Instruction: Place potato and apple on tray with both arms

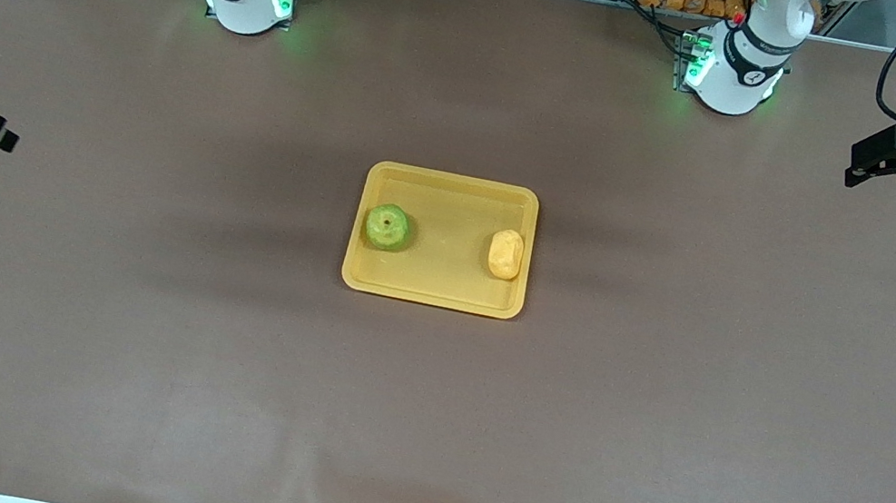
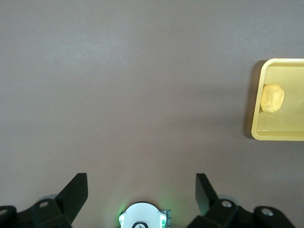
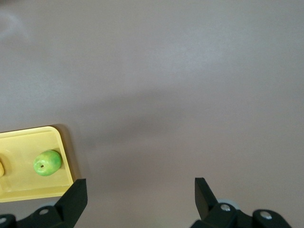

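Front view: we are listing the tray [image 1: 433,289] at mid-table, carrying the apple [image 1: 387,227] at its right-arm end and the potato [image 1: 506,253] at its left-arm end, apart. The left gripper [image 1: 856,167] and right gripper [image 1: 7,140] are hanging over bare table, well clear of the tray.

Left wrist view: we are seeing its fingers [image 2: 76,190] spread wide, gripping nothing; potato [image 2: 272,98] lying in the tray [image 2: 255,123].

Right wrist view: fingers [image 3: 202,192] likewise standing wide and empty; apple [image 3: 47,163] resting in the tray [image 3: 65,156].
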Tool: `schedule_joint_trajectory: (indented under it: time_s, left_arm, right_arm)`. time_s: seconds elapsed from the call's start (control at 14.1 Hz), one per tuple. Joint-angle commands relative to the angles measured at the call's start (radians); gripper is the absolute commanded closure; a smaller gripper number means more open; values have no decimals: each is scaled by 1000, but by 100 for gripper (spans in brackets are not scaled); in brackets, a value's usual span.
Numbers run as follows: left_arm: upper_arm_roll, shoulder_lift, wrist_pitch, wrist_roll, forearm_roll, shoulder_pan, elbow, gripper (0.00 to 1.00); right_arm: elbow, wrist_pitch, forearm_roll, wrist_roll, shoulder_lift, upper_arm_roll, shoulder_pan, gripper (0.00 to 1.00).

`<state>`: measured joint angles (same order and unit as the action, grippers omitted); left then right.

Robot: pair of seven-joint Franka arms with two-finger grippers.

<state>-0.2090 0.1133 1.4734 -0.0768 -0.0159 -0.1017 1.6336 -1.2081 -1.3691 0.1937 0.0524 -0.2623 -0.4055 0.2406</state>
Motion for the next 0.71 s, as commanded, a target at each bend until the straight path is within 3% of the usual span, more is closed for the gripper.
schedule_joint_trajectory:
  time_s: [0.0,0.21,0.42,0.64]
  left_arm:
    - [-6,19,4,0,16,-3,18,0]
    - [-9,19,4,5,16,2,12,0]
    - [-13,19,1,9,16,1,2,0]
    - [-13,19,-2,9,16,-1,-15,0]
  right_arm:
    - [-53,7,-7,-63,77,77,-95,0]
    - [-91,42,-10,-85,126,146,-159,0]
    - [-134,21,-104,-83,167,313,-274,0]
    - [-256,-50,-125,-83,260,323,-271,0]
